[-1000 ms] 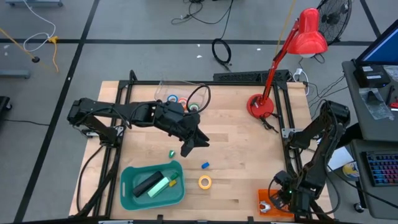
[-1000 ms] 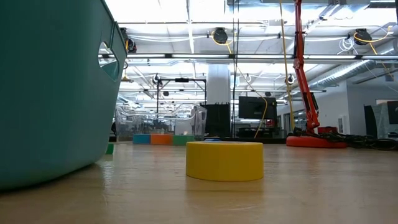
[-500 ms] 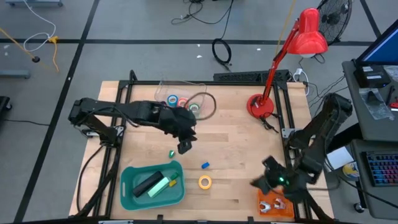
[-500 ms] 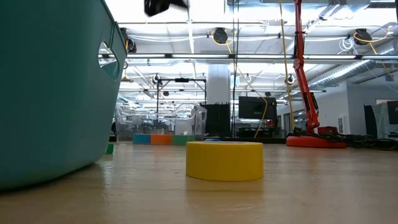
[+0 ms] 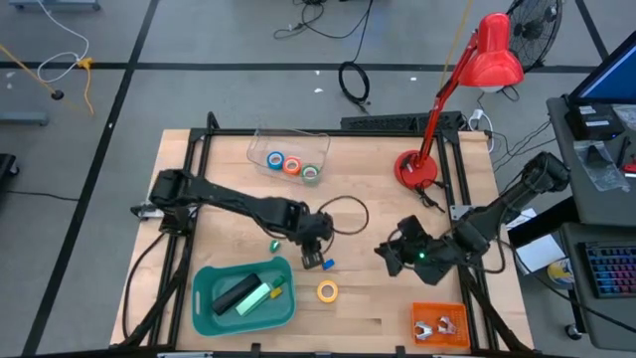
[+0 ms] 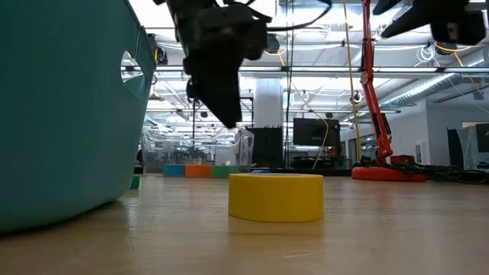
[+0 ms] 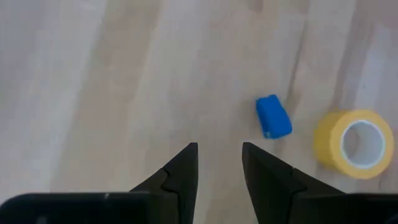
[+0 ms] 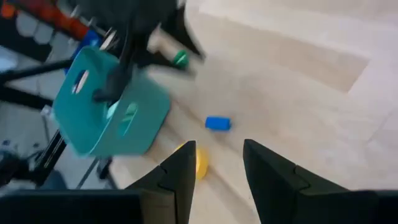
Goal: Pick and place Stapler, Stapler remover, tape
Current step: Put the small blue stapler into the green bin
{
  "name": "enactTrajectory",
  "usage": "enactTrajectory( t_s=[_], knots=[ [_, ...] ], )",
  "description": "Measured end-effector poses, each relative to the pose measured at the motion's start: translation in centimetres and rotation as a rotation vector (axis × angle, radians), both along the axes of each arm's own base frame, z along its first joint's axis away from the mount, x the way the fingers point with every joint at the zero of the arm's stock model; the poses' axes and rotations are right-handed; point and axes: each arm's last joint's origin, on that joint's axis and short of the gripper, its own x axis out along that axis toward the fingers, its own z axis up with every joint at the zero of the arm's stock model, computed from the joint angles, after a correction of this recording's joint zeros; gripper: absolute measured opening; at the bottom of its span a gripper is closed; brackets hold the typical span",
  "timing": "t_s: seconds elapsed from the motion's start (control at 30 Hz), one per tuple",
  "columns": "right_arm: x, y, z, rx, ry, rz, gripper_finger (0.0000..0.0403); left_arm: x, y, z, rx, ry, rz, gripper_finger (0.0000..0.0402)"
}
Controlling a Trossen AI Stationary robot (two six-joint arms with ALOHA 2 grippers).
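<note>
The yellow tape roll lies flat on the table just right of the teal bin; it also shows in the left wrist view and the low view. Blue, orange and green tape rolls lie in a clear tray at the far side. A black stapler lies in the teal bin. My left gripper hovers open above the table, just beyond the yellow roll. My right gripper is open in the air to its right.
A small blue bit and a green bit lie near the left gripper. An orange bin holding metal staple removers sits at the near right corner. A red desk lamp stands far right. A green object lies beside the stapler.
My left arm has stretched out, carrying its gripper toward the near edge and down until it enters the low view above the yellow roll. My right arm has swung up from the near right corner toward the table's middle.
</note>
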Motion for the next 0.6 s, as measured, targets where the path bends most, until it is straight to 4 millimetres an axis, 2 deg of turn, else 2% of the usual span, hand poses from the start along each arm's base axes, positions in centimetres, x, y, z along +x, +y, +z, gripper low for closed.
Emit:
enactTrajectory(
  t_s=[0.13, 0.3, 0.4, 0.6],
  knots=[
    [0.1, -0.7, -0.3, -0.023, 0.040, -0.023, 0.0130, 0.5, -1.7, -2.2, -0.003, 0.043, -0.029, 0.0130],
    [-0.6, -1.2, -1.1, -0.023, 0.146, -0.031, 0.0130, 1.1, -3.5, -3.6, -0.001, 0.025, -0.042, 0.0143],
    [-0.8, -1.2, -1.8, -0.010, 0.162, -0.048, 0.0130, 1.4, -3.9, -3.5, -0.004, -0.014, -0.025, 0.0174],
    [-1.0, -1.1, -2.7, 0.028, 0.176, -0.042, 0.0130, 2.0, -3.6, -3.1, -0.037, -0.076, -0.015, 0.0254]
  ],
)
